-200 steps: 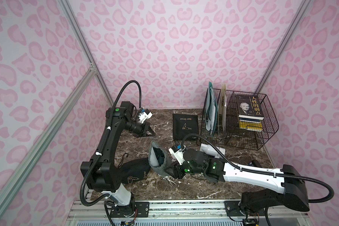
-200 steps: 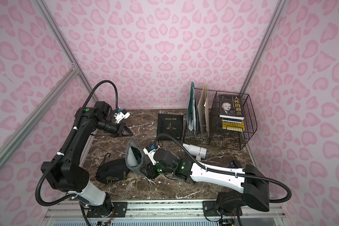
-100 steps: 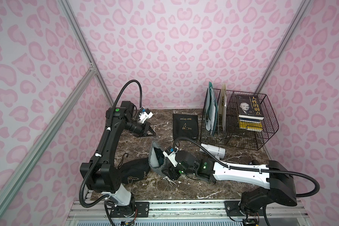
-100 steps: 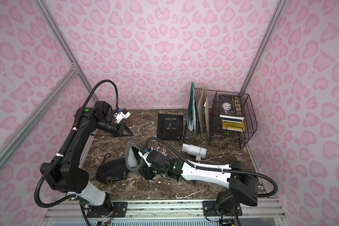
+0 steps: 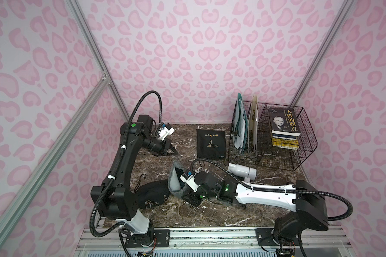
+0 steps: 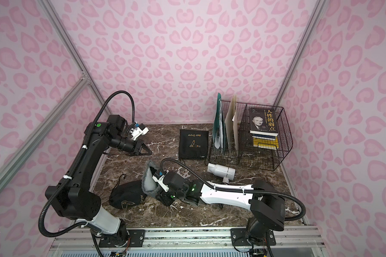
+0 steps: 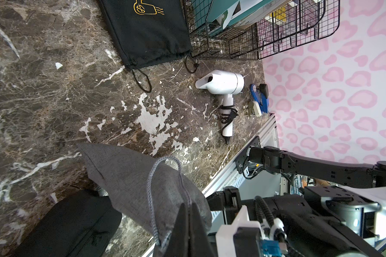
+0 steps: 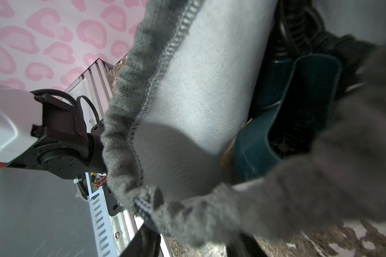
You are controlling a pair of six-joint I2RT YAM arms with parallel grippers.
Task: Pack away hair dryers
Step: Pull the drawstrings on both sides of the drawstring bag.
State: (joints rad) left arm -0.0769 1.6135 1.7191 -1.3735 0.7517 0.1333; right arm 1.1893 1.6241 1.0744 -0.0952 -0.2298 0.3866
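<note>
Near the front edge, the right gripper (image 5: pixel 187 197) sits at the open mouth of the grey pouch (image 5: pixel 176 182), a teal hair dryer (image 8: pixel 254 142) inside; its grip cannot be told. Bare marble table (image 5: pixel 210 213) lies in front. Beyond, the white hair dryer (image 5: pixel 242 171) lies near the wire basket (image 5: pixel 310 153). Far left, the left gripper (image 5: pixel 173 152) hovers, jaws closed on the grey pouch's drawstring.

Dark brown marble table (image 5: pixel 185 142), flat black pouch (image 5: pixel 210 143) lay at its back beside a wire rack (image 5: pixel 276 155), white hair dryer (image 5: pixel 241 172) rested before the rack, grey pouch (image 5: pixel 176 182) touched a bulging black pouch (image 5: pixel 152 198) near the front.
</note>
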